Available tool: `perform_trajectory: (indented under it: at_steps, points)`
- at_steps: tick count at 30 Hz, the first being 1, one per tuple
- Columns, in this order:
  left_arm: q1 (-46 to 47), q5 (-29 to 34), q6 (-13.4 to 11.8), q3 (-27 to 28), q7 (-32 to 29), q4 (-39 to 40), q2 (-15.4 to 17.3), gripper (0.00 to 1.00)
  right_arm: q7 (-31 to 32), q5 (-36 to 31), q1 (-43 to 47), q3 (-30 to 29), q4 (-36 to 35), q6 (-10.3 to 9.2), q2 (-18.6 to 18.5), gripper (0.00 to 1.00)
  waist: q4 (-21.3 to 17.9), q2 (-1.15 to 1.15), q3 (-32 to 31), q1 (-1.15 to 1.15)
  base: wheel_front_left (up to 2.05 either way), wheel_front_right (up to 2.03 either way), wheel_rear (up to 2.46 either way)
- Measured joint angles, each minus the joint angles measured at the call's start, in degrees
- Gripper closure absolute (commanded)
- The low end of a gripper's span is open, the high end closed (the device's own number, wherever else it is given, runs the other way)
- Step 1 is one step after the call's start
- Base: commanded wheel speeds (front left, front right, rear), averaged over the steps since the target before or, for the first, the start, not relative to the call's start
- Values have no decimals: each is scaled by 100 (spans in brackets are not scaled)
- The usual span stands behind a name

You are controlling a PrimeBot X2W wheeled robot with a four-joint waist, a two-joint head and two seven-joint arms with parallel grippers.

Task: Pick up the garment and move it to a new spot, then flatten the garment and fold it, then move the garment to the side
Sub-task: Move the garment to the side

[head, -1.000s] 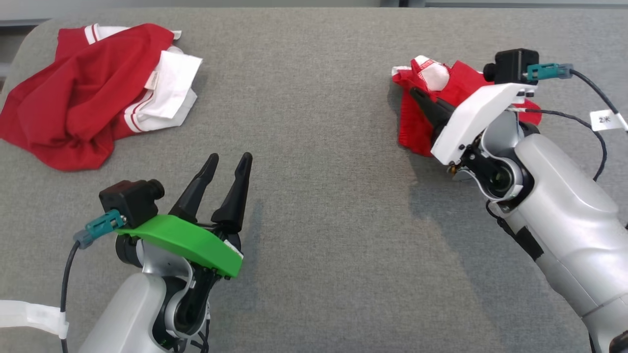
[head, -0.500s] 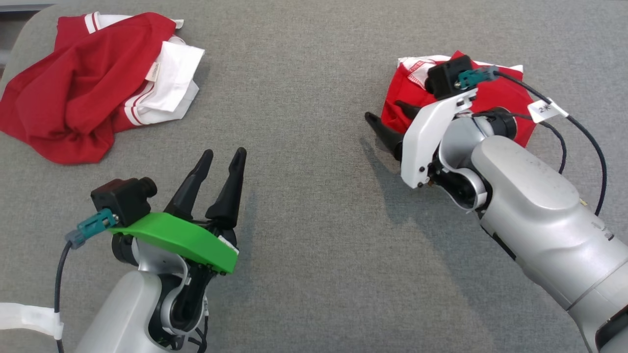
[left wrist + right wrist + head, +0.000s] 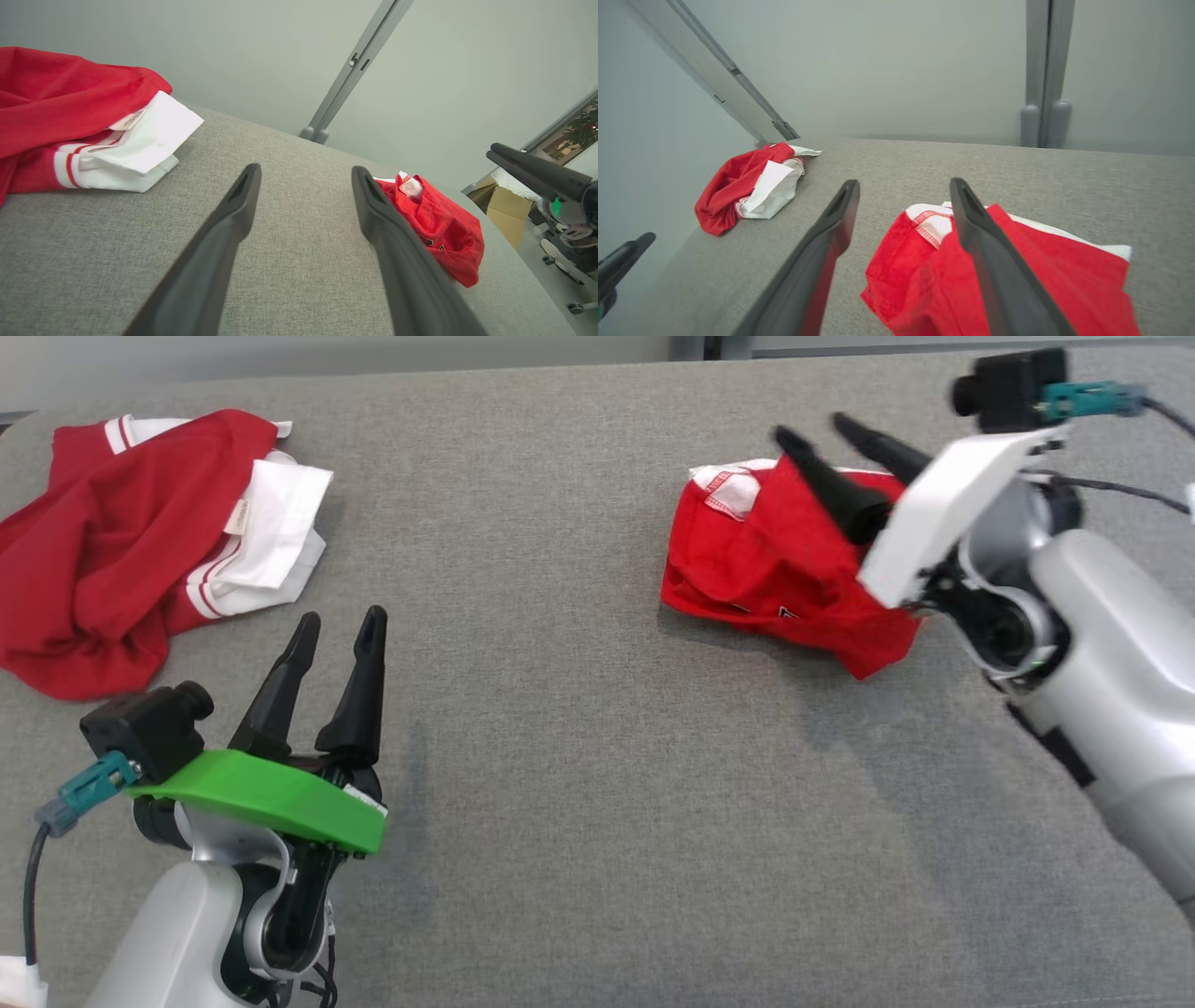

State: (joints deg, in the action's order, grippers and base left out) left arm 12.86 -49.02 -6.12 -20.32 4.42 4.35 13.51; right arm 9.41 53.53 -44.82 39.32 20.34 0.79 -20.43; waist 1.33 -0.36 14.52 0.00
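Nearest you, the left gripper (image 3: 342,618) hangs over the grey table (image 3: 579,784) with its two dark fingers spread wide, nothing between them and no cloth touched. Ahead of it and off to its left lies a crumpled red-and-white garment (image 3: 121,541), near the fingertips but apart from them. Farther out on your right, the right gripper (image 3: 811,427) is raised off the table, its jaws parted just as wide and empty, its outline blurred in the head view. The folded red garment (image 3: 766,569) lies flat on the table just beneath and ahead of those fingers, a white hem showing at its far edge. From the left wrist view you can see the right fingers up in the air, clear of the cloth
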Motion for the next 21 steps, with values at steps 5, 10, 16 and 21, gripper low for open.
perform_trajectory:
  at_steps: [5, 10, 16, 21]
  points:
    - [1, 136, -1, -80, -12, 202, 18, 0, -143, 392, 634, -609, 193, -135, -711, 0, -118, 0, 113, 0, 0, 0, 0]
    - [3, 297, -24, -125, -82, 349, 83, 0, -404, 876, 1165, -1050, 247, -130, -808, 0, -150, 0, 310, 0, 0, 0, 0]
    - [7, 360, -52, -93, -135, 394, 186, 0, -555, 1134, 1442, -1225, 343, -1, -794, 0, -161, 0, 543, 0, 0, 0, 0]
    - [36, 390, -53, -92, -171, 459, 174, 0, -587, 1293, 1580, -1245, 368, 170, -715, 0, -127, 0, 681, 0, 0, 0, 0]
